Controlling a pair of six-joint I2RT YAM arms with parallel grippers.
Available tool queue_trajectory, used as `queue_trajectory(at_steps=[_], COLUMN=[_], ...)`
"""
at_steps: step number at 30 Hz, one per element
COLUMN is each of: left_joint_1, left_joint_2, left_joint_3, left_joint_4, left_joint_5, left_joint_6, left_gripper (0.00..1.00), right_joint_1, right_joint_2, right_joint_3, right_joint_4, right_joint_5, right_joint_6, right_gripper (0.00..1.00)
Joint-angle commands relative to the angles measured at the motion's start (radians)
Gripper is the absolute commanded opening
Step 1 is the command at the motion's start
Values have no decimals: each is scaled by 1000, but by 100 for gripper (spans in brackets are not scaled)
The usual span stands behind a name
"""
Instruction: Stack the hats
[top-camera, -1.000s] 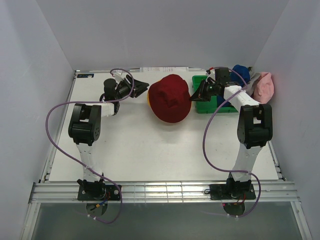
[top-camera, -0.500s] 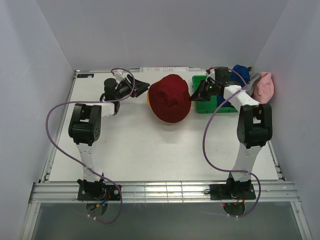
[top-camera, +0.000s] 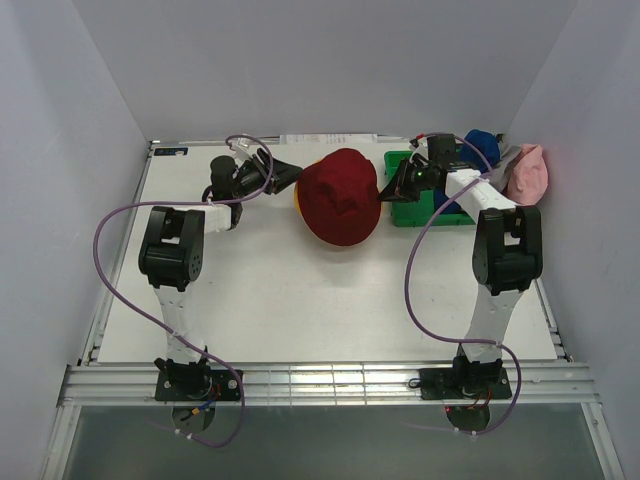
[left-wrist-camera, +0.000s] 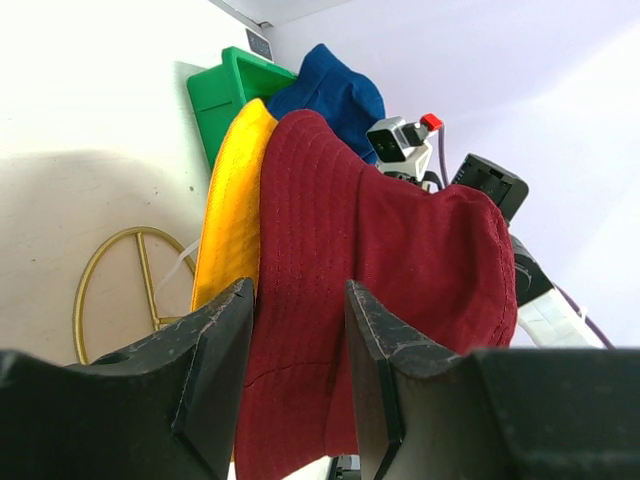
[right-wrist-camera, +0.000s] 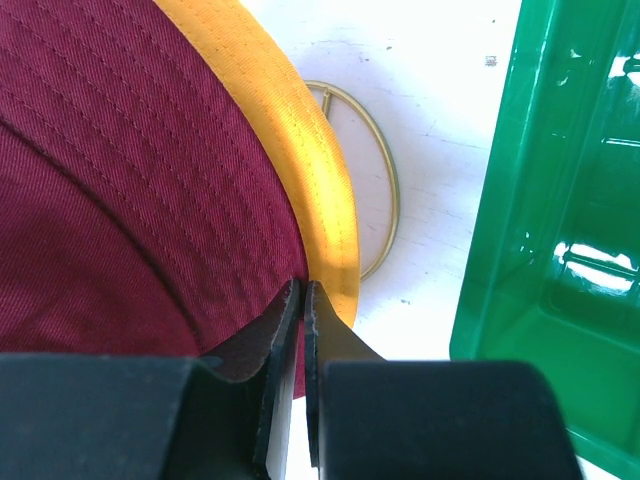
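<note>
two hats were stacked: the dark red hat (top-camera: 340, 197) sat over the yellow hat (left-wrist-camera: 228, 215) on the gold stand (right-wrist-camera: 375, 160), at the middle back of the surface. the blue hat (top-camera: 483, 146), by the green bin (top-camera: 396, 157), and the grey hat (top-camera: 508, 158) and pink hat (top-camera: 528, 175) at the far right were not yet stacked. the left jaws stood open beside the red brim. the right jaws were closed at that brim, but i could not tell if they pinched it.
</note>
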Motion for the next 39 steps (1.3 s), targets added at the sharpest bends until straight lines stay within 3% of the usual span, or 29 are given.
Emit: queue_trajectory(at_steps=[1, 17, 25, 26, 30, 39], left_joint_1=[-4, -4, -4, -4, -4, -4], left_joint_2=[-7, 20, 29, 29, 23, -1], left_joint_3=[7, -1, -18, -18, -20, -52], left_joint_4=[24, 43, 67, 70, 86, 74], left_joint_5=[13, 44, 39, 39, 41, -2], left_joint_6=[22, 12, -18, -21, -34, -41], left_gripper=[51, 43, 21, 14, 0, 0], right_joint_1=[5, 7, 11, 11, 11, 11], right_joint_2=[12, 15, 15, 16, 15, 7], right_joint_3=[47, 50, 48, 48, 47, 56], right_joint_4=[-2, -6, -7, -9, -10, -18], right_joint_5=[2, 5, 9, 9, 14, 23], right_joint_6=[-22, -25, -27, -28, -28, -27], right_gripper=[8, 8, 8, 8, 8, 8])
